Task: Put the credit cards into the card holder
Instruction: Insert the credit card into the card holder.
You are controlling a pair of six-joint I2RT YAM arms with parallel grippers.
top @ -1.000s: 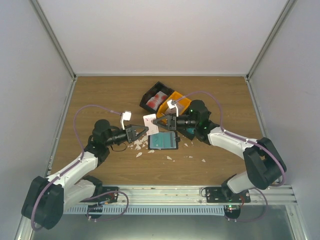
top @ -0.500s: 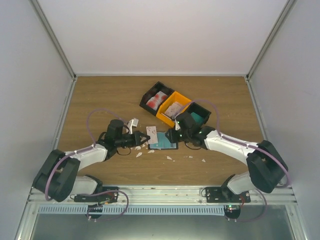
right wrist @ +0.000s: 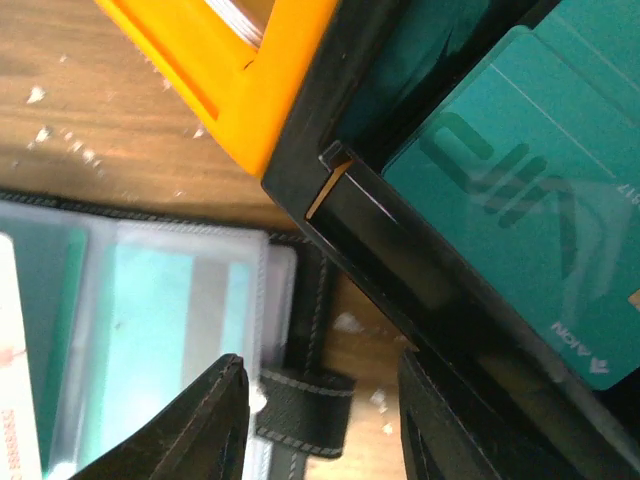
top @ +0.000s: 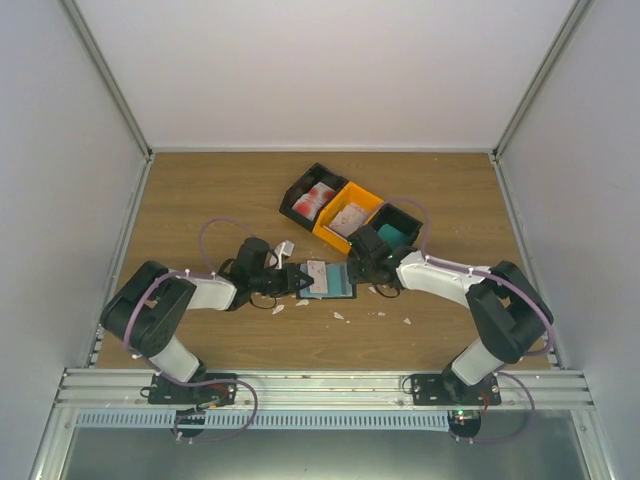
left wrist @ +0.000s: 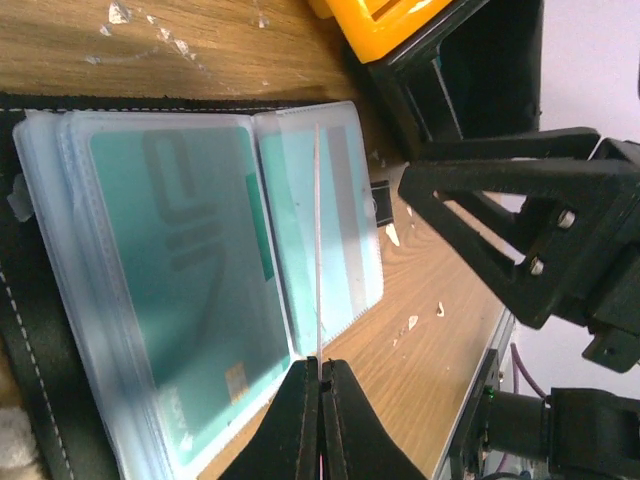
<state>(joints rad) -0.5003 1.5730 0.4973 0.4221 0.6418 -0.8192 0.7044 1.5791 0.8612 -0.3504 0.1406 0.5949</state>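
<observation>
1. Now that the left end effector (left wrist: 320, 368) has dropped to the left side of the card holder (left wrist: 170, 280), it stays clenched on a pale card (left wrist: 317, 240). The card stands on edge directly over the holder's open clear sleeves, though whether its lower edge touches them I cannot tell.
2. A second ago that card hung in the air just beyond the holder, between both end effectors. Now only the left one has it, low over the sleeves.
3. At the holder's right edge, close to its strap, sits the right end effector (right wrist: 322, 368), which has swung in there. Its fingers are spread with nothing between them, so it has released.
4. Lying open on the bench (top: 200, 200), the holder has not shifted, and teal cards already show through several sleeves.
5. My reading is that carrying the card over is finished and insertion is the step in hand. The card must tip flatter and find a sleeve mouth, and the right end effector looks placed to steady the holder.
6. Beyond the holder, the black bin (right wrist: 400, 280) with its teal cards (right wrist: 520, 190) and the orange bin (right wrist: 240, 90) still hold stock, so much of the task remains.
</observation>
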